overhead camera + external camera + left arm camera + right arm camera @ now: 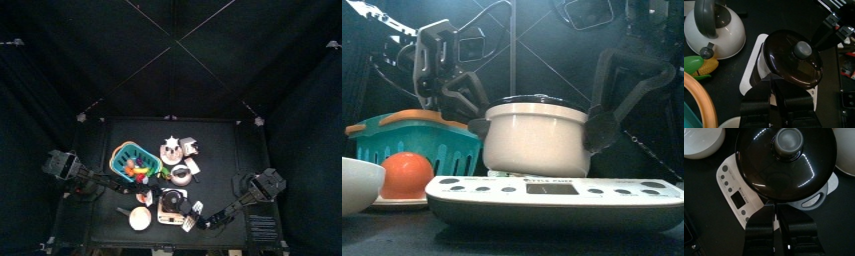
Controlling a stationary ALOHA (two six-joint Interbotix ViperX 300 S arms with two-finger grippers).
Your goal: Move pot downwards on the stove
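The pot point(539, 135) has a cream body and a dark domed lid with a knob. It stands on the white stove point(543, 192), which has a row of knobs on its front. From above, the pot point(174, 200) covers most of the slab. In the right wrist view, my right gripper point(777, 208) is shut at the edge of the pot point(784, 163), next to its grey handle, over the stove point(734, 193). My left gripper point(774, 86) is close against the pot's point(794, 60) opposite side, above the stove's point(753, 70) edge.
A teal basket point(422, 140) of colourful items stands left of the stove. An orange ball point(406, 172) lies on a plate in front of it, beside a white bowl point(353, 185). A white kettle point(714, 27) stands near the pot. A white plate with small things on it lies beyond the stove.
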